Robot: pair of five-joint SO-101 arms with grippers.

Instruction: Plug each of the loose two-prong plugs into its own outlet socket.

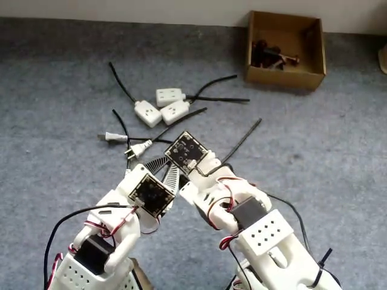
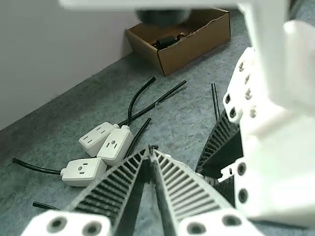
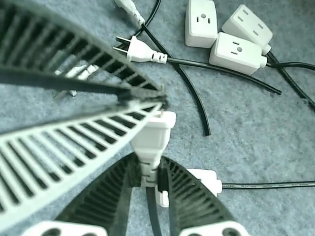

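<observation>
The plug (image 3: 150,140) is clamped at its cord end by the right gripper (image 3: 150,172), prongs outward. It's probably light and rigid, so best held by the body. The left gripper (image 2: 151,153) is closed right at the prongs, and the sockets (image 3: 201,22) are lying beyond.

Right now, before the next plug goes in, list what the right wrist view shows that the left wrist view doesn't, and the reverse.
Extra in the right wrist view: the grasp itself, with the right gripper shut on a white two-prong plug, plus a loose plug lying on the carpet. Extra in the left wrist view: the cardboard box by the wall. Shared: the three white outlet sockets.
</observation>
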